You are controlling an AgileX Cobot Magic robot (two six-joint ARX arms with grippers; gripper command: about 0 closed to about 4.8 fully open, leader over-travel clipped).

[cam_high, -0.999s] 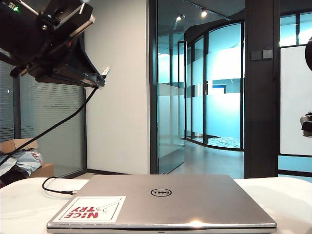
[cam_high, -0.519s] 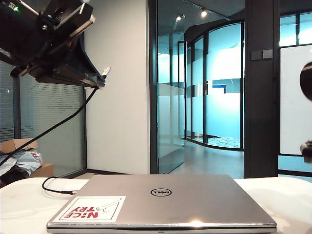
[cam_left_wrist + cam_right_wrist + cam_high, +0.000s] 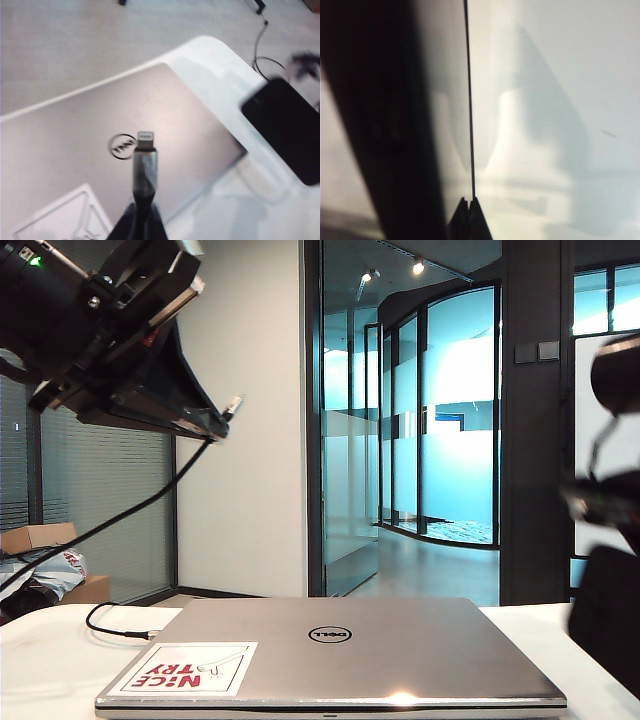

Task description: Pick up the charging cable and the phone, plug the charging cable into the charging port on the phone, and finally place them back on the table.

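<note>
Arms are moving closer now — left gripper (image 3: pixel 142 227) is pinching the charging cable (image 3: pixel 144 165) high over the laptop (image 3: pixel 340 655), right gripper (image 3: pixel 469 217) is squeezing the phone (image 3: pixel 287 127) — so plugging in seems next.

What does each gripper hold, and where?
Left gripper: cable, just behind its plug. Right gripper: phone, by its thin edge.

Layout: laptop mid-table
We note the laptop (image 3: pixel 330 655) on the table (image 3: pixel 45 670); charging cable (image 3: pixel 120 515) rises left to the left pincer (image 3: pixel 222 418); right pincer (image 3: pixel 469 200) at right.
</note>
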